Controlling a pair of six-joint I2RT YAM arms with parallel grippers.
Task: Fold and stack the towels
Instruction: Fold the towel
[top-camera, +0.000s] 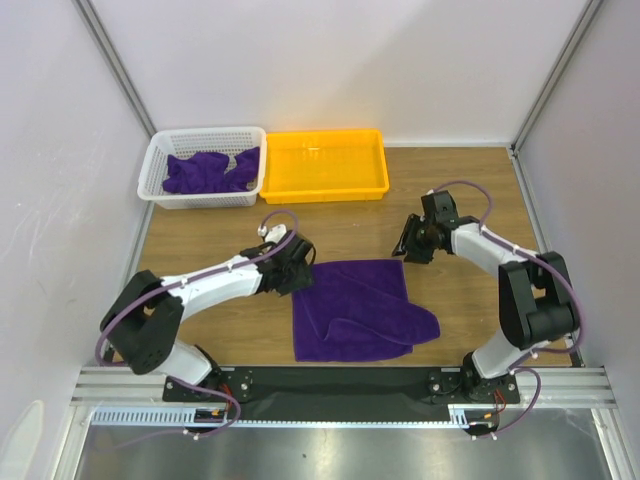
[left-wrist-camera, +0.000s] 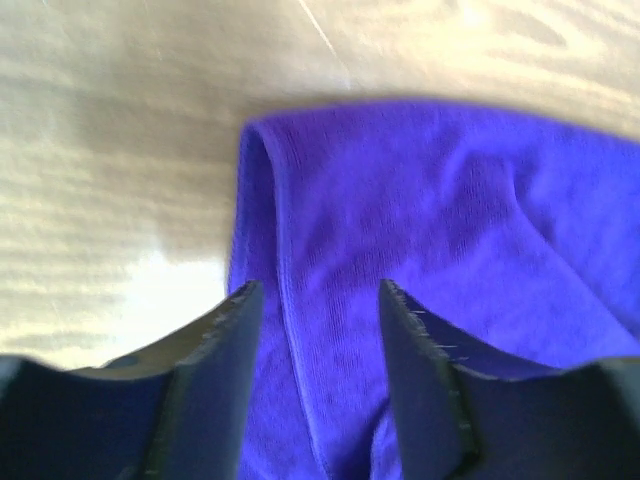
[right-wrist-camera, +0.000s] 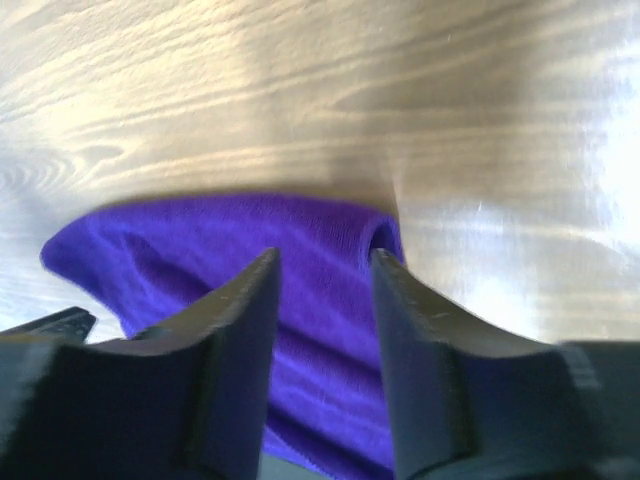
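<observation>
One purple towel (top-camera: 360, 310) lies partly folded in the middle of the bench (top-camera: 210, 235). The left pincer (top-camera: 303, 270) is spread wide over its 10 o'clock corner, and the right pincer (top-camera: 408, 247) is spread over the 1 o'clock corner. Plus more towels (top-camera: 205, 170) bunched in the white basket (top-camera: 155, 170) at 11 o'clock.

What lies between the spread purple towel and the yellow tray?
Nothing but bare wooden tabletop separates the towel from the yellow tray, seen in the top view.

overhead camera looks down; both wrist cameras sit close over the towel (top-camera: 360, 305).
</observation>
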